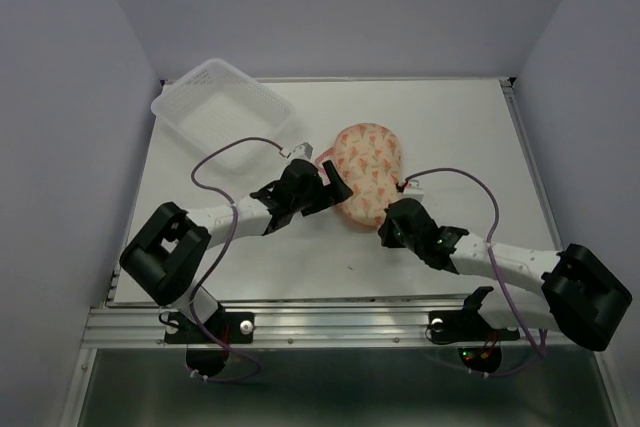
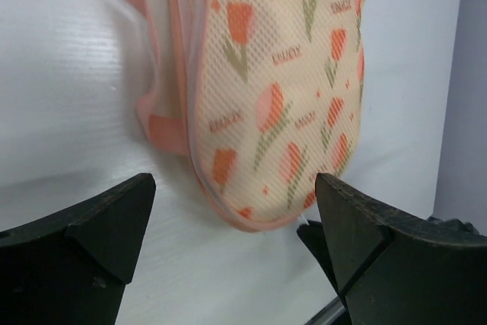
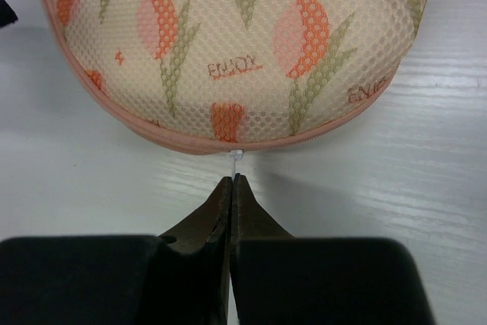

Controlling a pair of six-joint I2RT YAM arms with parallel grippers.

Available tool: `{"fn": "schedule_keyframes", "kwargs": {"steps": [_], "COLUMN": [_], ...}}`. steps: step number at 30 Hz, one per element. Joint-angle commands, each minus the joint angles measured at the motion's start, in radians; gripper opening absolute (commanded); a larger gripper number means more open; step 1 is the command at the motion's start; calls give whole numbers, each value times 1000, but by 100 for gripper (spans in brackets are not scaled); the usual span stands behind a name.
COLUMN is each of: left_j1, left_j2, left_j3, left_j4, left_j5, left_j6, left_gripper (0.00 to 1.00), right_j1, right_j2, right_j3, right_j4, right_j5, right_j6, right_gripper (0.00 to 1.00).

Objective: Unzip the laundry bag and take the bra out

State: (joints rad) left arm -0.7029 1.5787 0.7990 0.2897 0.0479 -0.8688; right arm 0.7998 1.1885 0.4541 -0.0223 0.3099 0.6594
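Observation:
The laundry bag (image 1: 368,172), peach mesh with orange tulip motifs, lies at the middle of the table. The bra is hidden. My left gripper (image 1: 335,187) stands open at the bag's left side. In the left wrist view its fingers (image 2: 114,218) are spread wide on either side of the bag's (image 2: 281,89) rounded end, holding nothing. My right gripper (image 1: 390,212) is at the bag's near edge. In the right wrist view it (image 3: 234,180) is shut on the small white zipper pull (image 3: 237,159) at the pink zipper rim (image 3: 190,142), which looks closed there.
A clear plastic tray (image 1: 222,112) sits at the back left of the table. The bag's thin pink loop (image 2: 148,58) lies on the white tabletop beside the bag. Purple walls enclose the table on three sides.

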Motion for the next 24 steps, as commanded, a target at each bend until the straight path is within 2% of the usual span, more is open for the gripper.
{"fn": "schedule_keyframes", "kwargs": {"steps": [1, 6, 12, 17, 20, 21, 23, 24], "left_j1": [-71, -151, -179, -181, -181, -181, -181, -179], "left_j2": [-78, -59, 58, 122, 133, 132, 124, 119], "left_j3": [-70, -104, -24, 2, -11, -14, -23, -23], "left_j4": [78, 140, 173, 180, 180, 181, 178, 175], "left_j5": [-109, -169, -152, -135, -140, -144, -157, -160], "left_j6": [-132, -236, -251, -249, -259, -259, -253, -251], "left_gripper": [99, 99, 99, 91, 70, 50, 30, 13], "right_j1": [1, 1, 1, 1, 1, 1, 1, 1], "right_j2": [34, 59, 63, 53, 43, 42, 33, 28], "right_j3": [54, 57, 54, 44, 38, 38, 34, 32], "right_j4": [113, 136, 144, 144, 144, 142, 134, 130], "right_j5": [-23, -48, -55, -55, -55, -54, -40, -31], "right_j6": [-21, -18, -15, -9, -7, -7, -9, -9], "right_gripper": [1, 1, 1, 1, 1, 1, 1, 1]}}
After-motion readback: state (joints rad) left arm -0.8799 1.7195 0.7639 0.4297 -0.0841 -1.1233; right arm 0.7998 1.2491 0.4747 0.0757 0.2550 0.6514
